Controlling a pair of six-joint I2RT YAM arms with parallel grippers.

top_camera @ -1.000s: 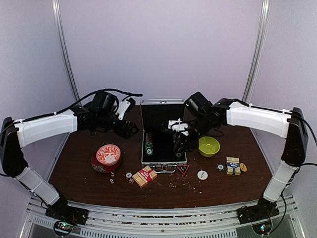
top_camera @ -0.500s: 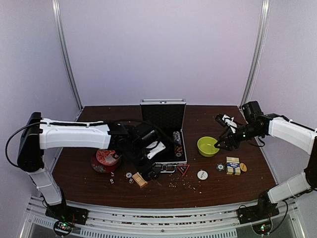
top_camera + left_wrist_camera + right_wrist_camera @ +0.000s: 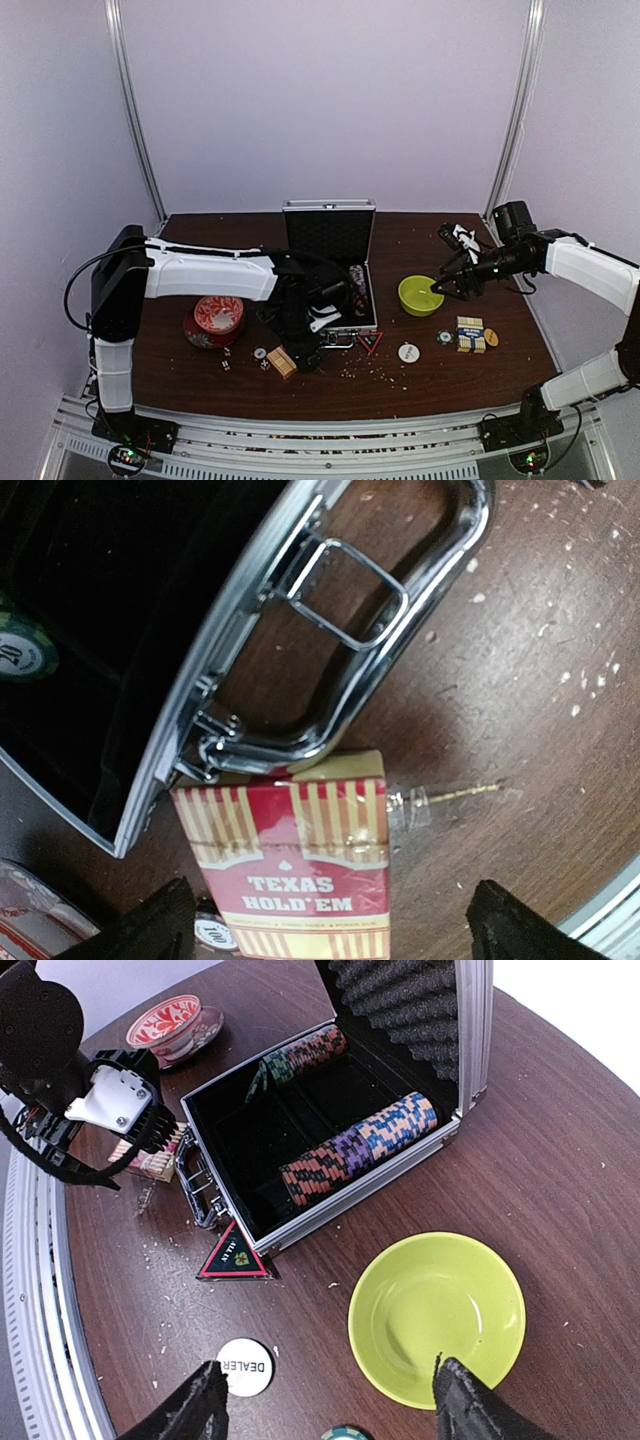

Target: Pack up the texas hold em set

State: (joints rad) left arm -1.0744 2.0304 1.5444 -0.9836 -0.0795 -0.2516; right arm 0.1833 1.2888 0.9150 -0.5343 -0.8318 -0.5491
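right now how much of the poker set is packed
Partly. Two rows of chips lie in the open case. In hand: nothing; the left fingers stand open over the red Texas Hold'em deck. Left on the table: that deck, the second deck, dealer button, triangular button, dice.

A robot test booth: plain lilac walls (image 3: 320,100), aluminium frame rails (image 3: 300,440).

Case (image 3: 455,1100): bright ribbed metal frame, polished chrome handle (image 3: 400,630), matt black lining, ridged foam in lid.
Card deck (image 3: 290,875): printed paperboard under glossy clear wrap.
Chips (image 3: 360,1148): smooth plastic, striped edges.
Bowl (image 3: 437,1317): glossy lime-green plastic.
Table (image 3: 560,1190): dark wood grain, slight sheen, dusted with pale crumbs.
Round button (image 3: 244,1366): smooth white plastic.
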